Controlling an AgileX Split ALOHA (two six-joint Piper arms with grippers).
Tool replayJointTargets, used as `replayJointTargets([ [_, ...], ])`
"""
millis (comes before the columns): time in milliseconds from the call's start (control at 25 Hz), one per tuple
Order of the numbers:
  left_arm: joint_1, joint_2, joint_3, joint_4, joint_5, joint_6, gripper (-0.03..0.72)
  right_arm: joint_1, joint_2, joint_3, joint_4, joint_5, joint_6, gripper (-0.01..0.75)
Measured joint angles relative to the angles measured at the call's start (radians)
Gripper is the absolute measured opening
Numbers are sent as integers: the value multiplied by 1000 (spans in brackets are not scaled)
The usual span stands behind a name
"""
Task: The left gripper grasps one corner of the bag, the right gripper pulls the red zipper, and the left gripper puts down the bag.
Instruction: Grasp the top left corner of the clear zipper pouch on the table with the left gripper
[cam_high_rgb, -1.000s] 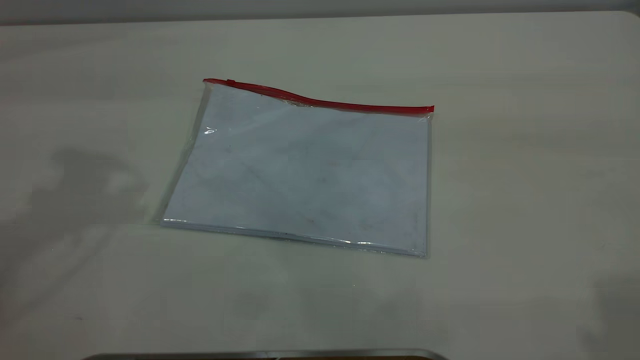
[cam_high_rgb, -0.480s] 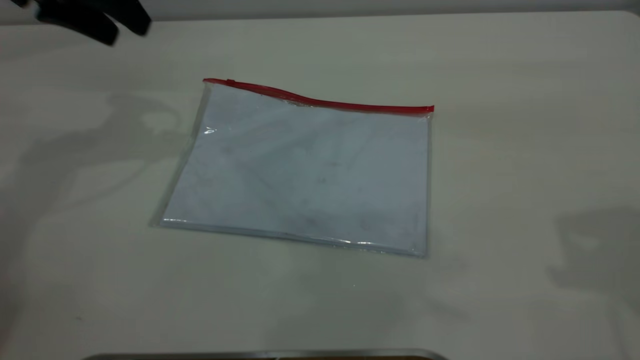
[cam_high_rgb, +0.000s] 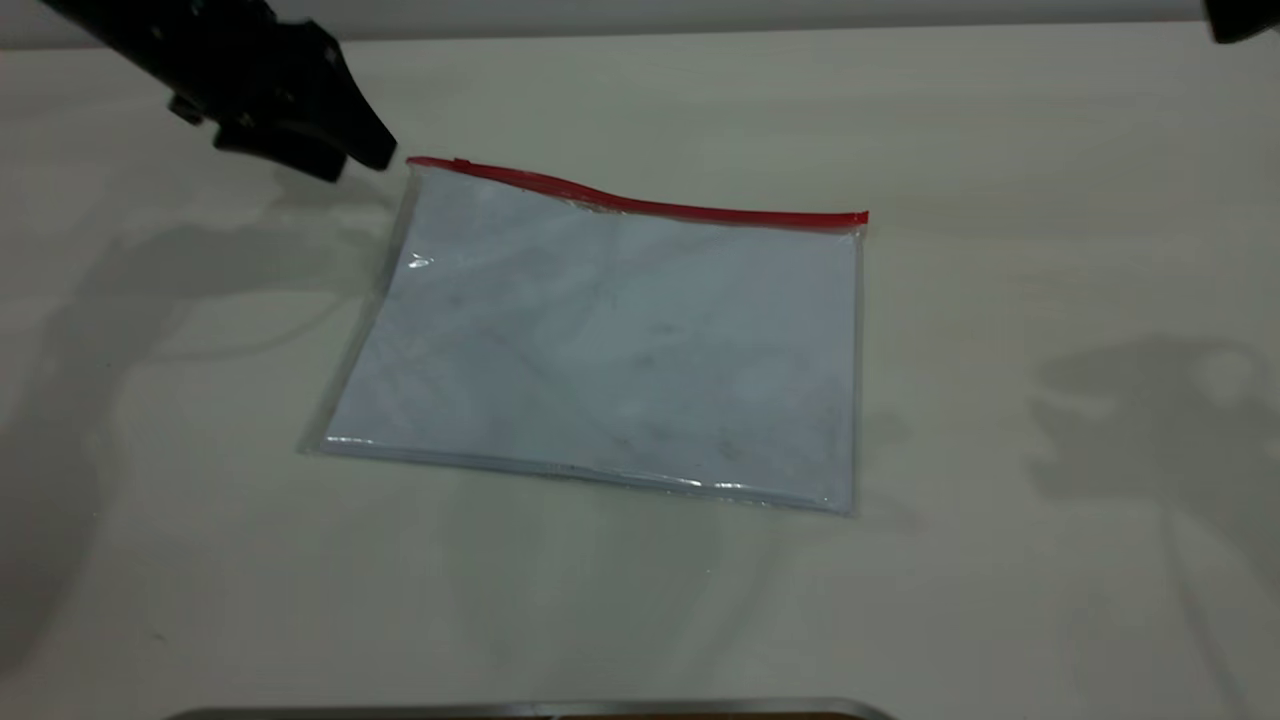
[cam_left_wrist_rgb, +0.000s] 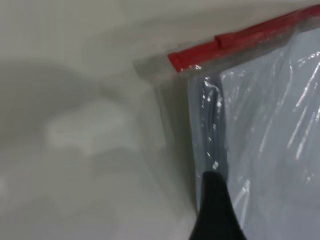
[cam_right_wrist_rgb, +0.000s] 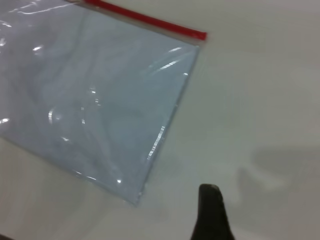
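The bag (cam_high_rgb: 610, 345) lies flat on the table (cam_high_rgb: 1050, 300), the red zipper (cam_high_rgb: 640, 203) along its far edge. The left gripper (cam_high_rgb: 345, 150) hovers just beside the zipper's slider-end corner; it is parted. The right gripper (cam_high_rgb: 1240, 18) is well apart from the bag

bag (cam_high_rgb: 610, 350): glossy clear plastic, paper inside | table (cam_high_rgb: 1000, 500): smooth matt

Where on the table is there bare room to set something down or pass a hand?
The table is bare right of the bag, between its short edge and the right tool at the far corner, and along the near edge in front of it. It is crowded only at the far left corner, where the left tool hovers beside the red zipper.
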Motion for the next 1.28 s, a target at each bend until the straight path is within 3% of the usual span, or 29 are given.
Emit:
replayJointTargets([
  [320, -8, 88, -9, -166, -55, 181, 577, 0, 96, -28, 122, 9, -134, 584],
  [840, -62, 168, -26, -335, -119, 313, 557, 0, 104, -30, 139, 13, -148, 578],
  [1000, -71, 168, -27, -340, -107, 313, 410, 0, 104, -30, 139, 13, -148, 578],
  [1200, -71, 168, -44, -316, -72, 328, 75, 0, 104, -30, 140, 14, -156, 578],
  [1280, -71, 170, -85, -261, -34, 344, 52, 0, 106, -33, 140, 16, -175, 578],
])
